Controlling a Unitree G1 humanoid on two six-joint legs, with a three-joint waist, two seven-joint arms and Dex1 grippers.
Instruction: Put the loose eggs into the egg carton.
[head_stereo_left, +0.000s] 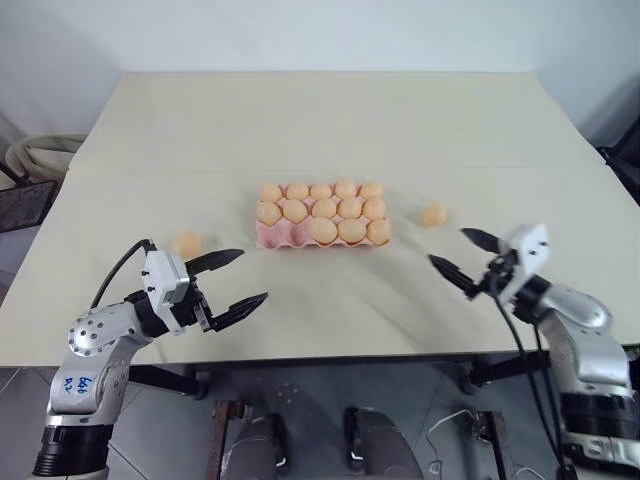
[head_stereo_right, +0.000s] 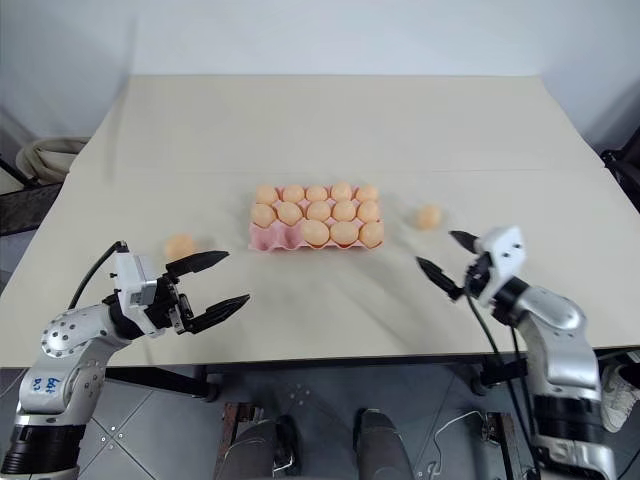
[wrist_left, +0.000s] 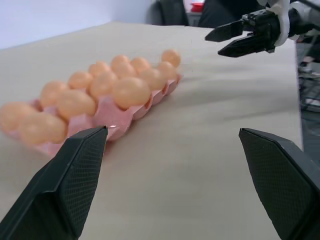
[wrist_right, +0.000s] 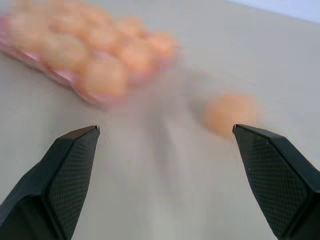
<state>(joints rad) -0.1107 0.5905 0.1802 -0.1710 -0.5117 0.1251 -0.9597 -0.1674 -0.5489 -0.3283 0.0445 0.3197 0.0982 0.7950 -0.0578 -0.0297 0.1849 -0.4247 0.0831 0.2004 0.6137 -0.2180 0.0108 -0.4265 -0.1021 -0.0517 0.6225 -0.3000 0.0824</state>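
Egg carton (head_stereo_left: 322, 215) sits mid-frame on the counter (head_stereo_left: 330, 120), nearly full. Loose eggs lie left (head_stereo_left: 187, 243) and right (head_stereo_left: 434, 214). Left pincer (head_stereo_left: 236, 278) and right pincer (head_stereo_left: 459, 256) both gape wide, empty.

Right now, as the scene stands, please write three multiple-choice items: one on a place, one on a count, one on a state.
1. Where are the loose eggs?
A. On the table, one at each side of the egg carton
B. Both left of the carton
C. Stacked on the carton

2. How many carton cups are empty?
A. None
B. Two
C. Five

3. How are the left gripper and right gripper?
A. Both open
B. Both shut
C. One holds an egg

Answers: 1 A, one egg lies on each side; 2 B, the near row's left end is bare pink; 3 A, fingers spread, nothing between.
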